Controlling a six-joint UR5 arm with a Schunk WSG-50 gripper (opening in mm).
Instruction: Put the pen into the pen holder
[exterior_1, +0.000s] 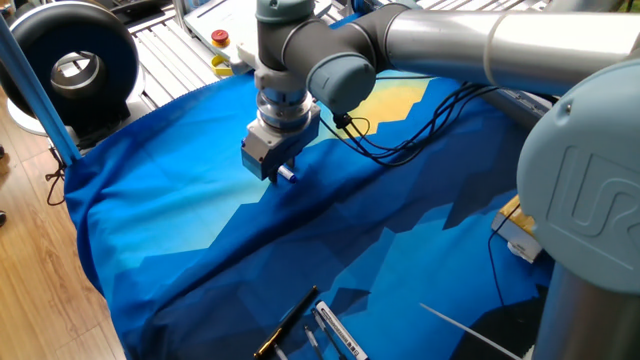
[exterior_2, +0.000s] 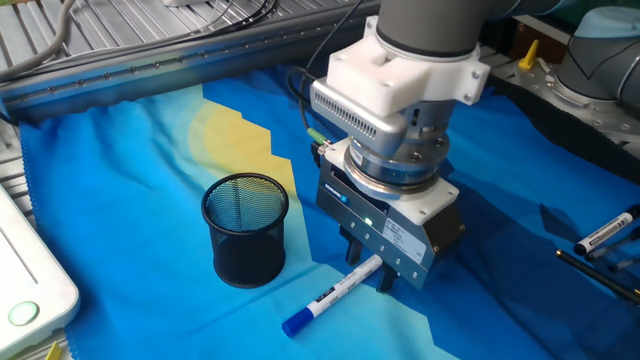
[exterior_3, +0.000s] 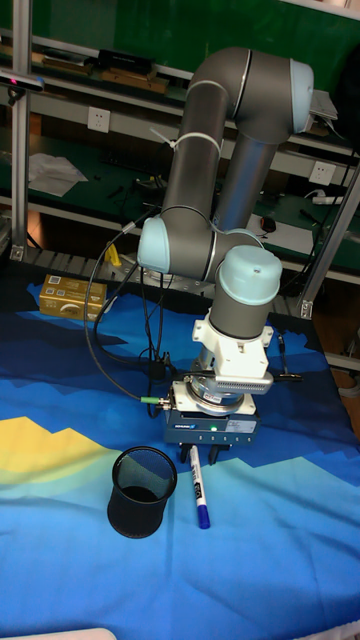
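The pen (exterior_2: 330, 295), white with a blue cap, lies flat on the blue cloth with its cap pointing toward the front; it also shows in the tall view (exterior_3: 198, 490), and only its tip (exterior_1: 286, 175) peeks out in one fixed view. My gripper (exterior_2: 368, 268) stands low over the pen's back end, its fingers open on either side of the barrel. The dark mesh pen holder (exterior_2: 245, 235) stands upright just left of the pen, also seen as pen holder (exterior_3: 143, 492). In one fixed view the gripper (exterior_1: 275, 172) hides the holder.
Other pens (exterior_2: 605, 232) lie at the right edge of the cloth, seen too as pens (exterior_1: 320, 330) near the front edge. A white box (exterior_2: 25, 285) sits at the left. Black cables (exterior_1: 400, 140) trail behind the arm. A yellow box (exterior_3: 70, 297) rests at the back.
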